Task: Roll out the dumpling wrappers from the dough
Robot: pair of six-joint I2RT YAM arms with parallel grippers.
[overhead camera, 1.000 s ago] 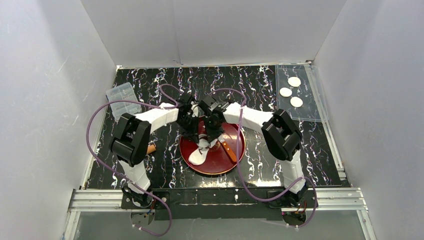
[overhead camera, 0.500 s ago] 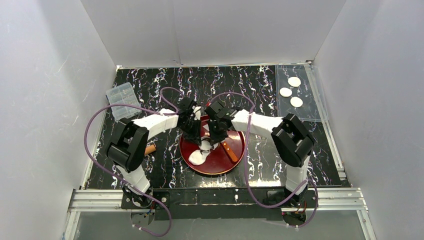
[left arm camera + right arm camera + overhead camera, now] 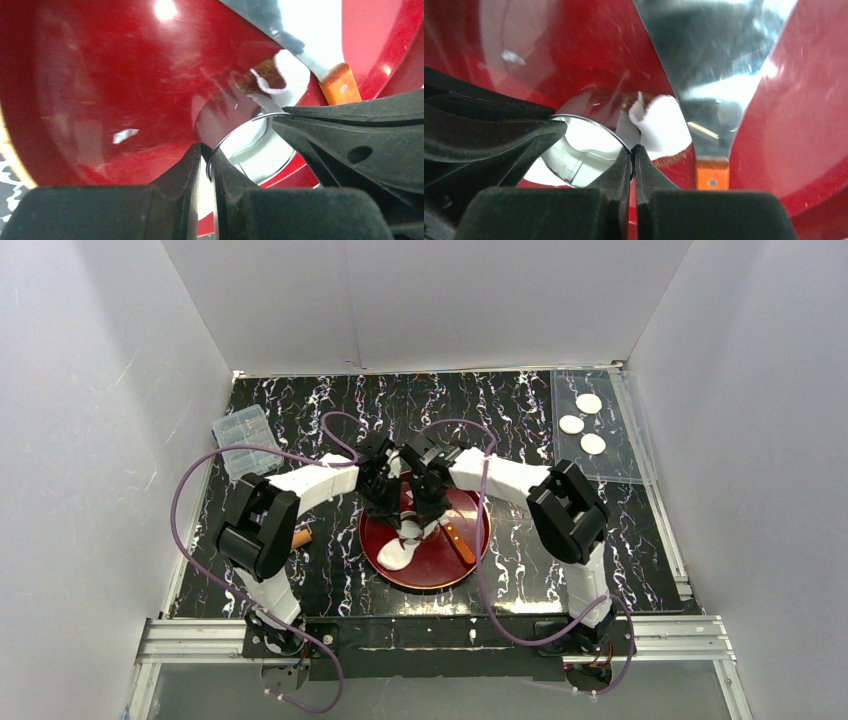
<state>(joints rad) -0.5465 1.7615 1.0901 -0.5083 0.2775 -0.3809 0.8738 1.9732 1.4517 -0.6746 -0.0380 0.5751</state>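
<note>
Resting on the red plate [image 3: 440,567], the dough [image 3: 398,554] lay under and beside the metal ring [image 3: 574,167], pinched tight at opposite rim pts by L gripper [image 3: 207,160] and R gripper [image 3: 631,152]; dumpling wrappers [image 3: 571,424] sat far R on clear sheet [image 3: 625,465]. Risk was thin rim grips slipping/tilting it, giving a ragged cut. No writing was legible.

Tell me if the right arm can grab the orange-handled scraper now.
Probably not yet: the scraper lies close on the red plate, but the right tool is shut on the metal ring.
</note>
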